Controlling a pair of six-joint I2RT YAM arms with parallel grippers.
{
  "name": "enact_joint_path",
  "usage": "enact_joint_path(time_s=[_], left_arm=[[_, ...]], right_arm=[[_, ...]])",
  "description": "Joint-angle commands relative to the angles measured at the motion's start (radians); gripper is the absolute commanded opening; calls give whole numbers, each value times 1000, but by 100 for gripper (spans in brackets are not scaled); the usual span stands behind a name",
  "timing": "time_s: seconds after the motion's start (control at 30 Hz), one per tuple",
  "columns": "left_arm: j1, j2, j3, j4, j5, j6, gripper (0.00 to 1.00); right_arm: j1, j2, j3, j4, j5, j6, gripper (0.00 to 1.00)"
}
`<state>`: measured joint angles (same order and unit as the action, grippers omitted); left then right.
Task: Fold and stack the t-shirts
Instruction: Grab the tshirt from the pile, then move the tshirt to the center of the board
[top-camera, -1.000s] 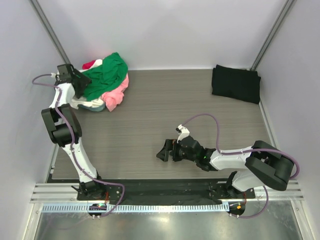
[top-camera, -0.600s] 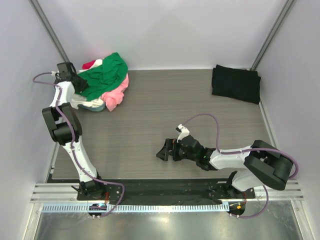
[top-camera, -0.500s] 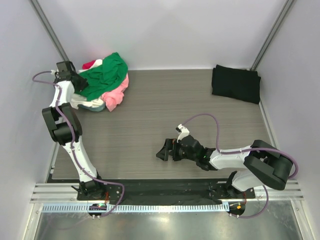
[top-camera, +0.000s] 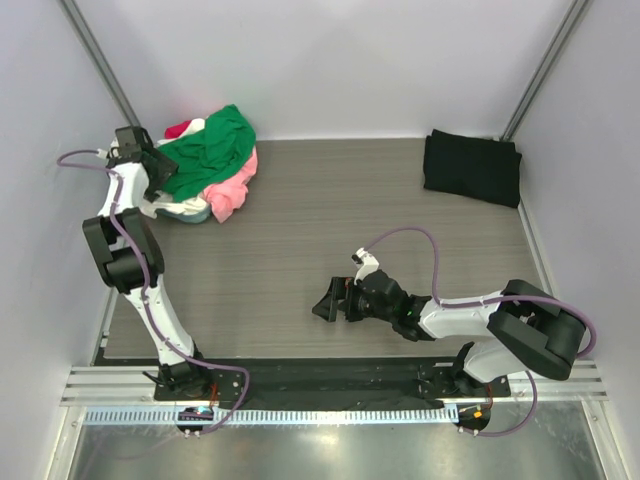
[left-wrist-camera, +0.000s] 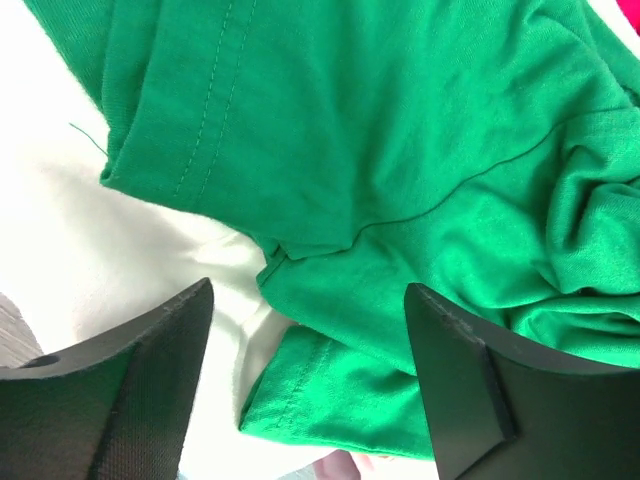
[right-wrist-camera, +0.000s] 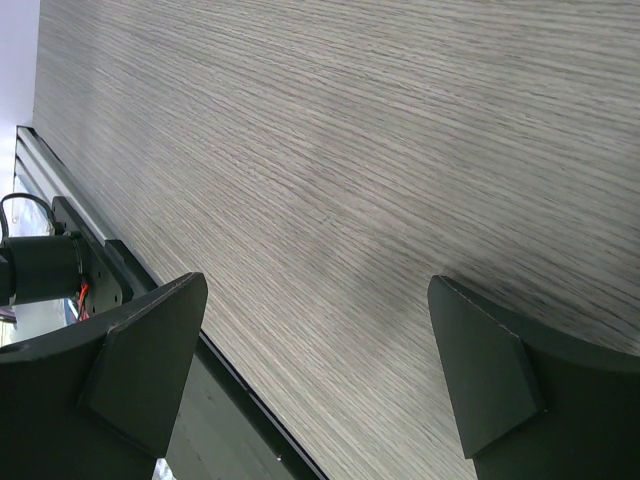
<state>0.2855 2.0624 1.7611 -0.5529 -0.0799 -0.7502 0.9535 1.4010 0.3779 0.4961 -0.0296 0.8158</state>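
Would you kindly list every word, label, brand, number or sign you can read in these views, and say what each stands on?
None: no text, label, brand, number or sign can be read in any view.
The bright green cloth t-shirt shows only plain fabric and stitched hems.
The folded black cloth t-shirt is plain.
The grey wood-grain table bears no marking.

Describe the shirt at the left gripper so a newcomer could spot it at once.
At the table's far left corner lies a heap of crumpled shirts. The green shirt tops it, draped over pink, cream-white and red ones, with the left gripper open at its edge. It is the only green cloth; the black shirt lies folded far right.
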Motion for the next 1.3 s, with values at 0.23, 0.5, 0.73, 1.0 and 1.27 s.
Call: enact_joint_path(time_s=[0.23,0.5,0.73,1.0,1.27], left_arm=[[-20,82,109,16,66,25,56],[-28,1,51,109,109,-17,0],[-126,-251,133,136,91,-66,0],[-293,-412,514,19,218,-80,0],[-344,-683,218,30,360,-181,0]], right_arm=[[-7,29,-19,-80,-3,-1,100],[-10,35,-19,-79,-3,0,100],[-15,38,-19,-70,-9,2,100],[-15,-121,-98,-57,91,17,100],[-15,-703,-117,-406,362,16,100]])
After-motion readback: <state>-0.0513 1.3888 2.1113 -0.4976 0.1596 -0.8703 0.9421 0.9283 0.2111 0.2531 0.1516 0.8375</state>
